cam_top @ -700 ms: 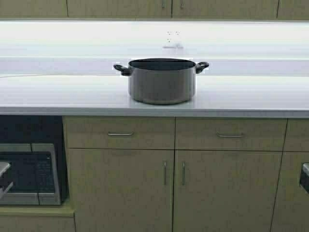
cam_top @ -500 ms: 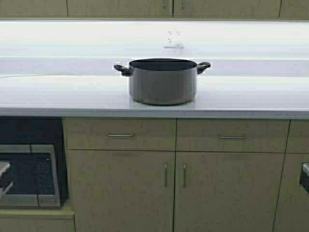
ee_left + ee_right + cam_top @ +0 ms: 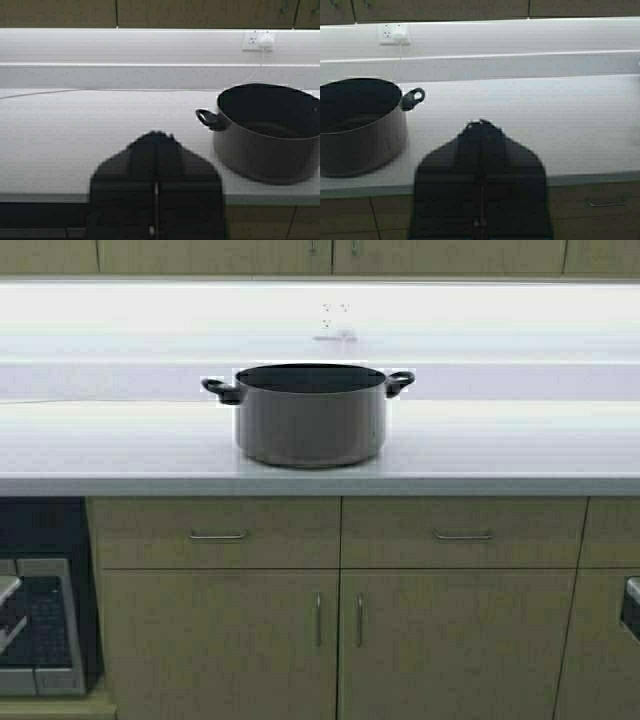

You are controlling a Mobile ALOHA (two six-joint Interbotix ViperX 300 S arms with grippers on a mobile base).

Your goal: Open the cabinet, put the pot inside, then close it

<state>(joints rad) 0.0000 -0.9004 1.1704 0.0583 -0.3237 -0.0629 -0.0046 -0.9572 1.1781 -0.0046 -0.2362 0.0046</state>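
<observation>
On white counter (image 3: 500, 445), pot (image 3: 310, 415) sitting upright, plug socket (image 3: 335, 322) on wall behind, microwave (image 3: 40, 625) low left. Cabinet (image 3: 340, 640) doors staying flush under drawers (image 3: 340, 532). Left gripper (image 3: 156, 137) and right gripper (image 3: 481, 125) hanging fingers pressed together, pot lying between them, apart from both.

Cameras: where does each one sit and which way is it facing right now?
High view: on the robot's frame, facing the counter, the pot and the closed cabinet; arm parts at both edges.
Left wrist view: behind the shut left tool, facing the counter.
Right wrist view: behind the shut right tool.
All share the pot.
</observation>
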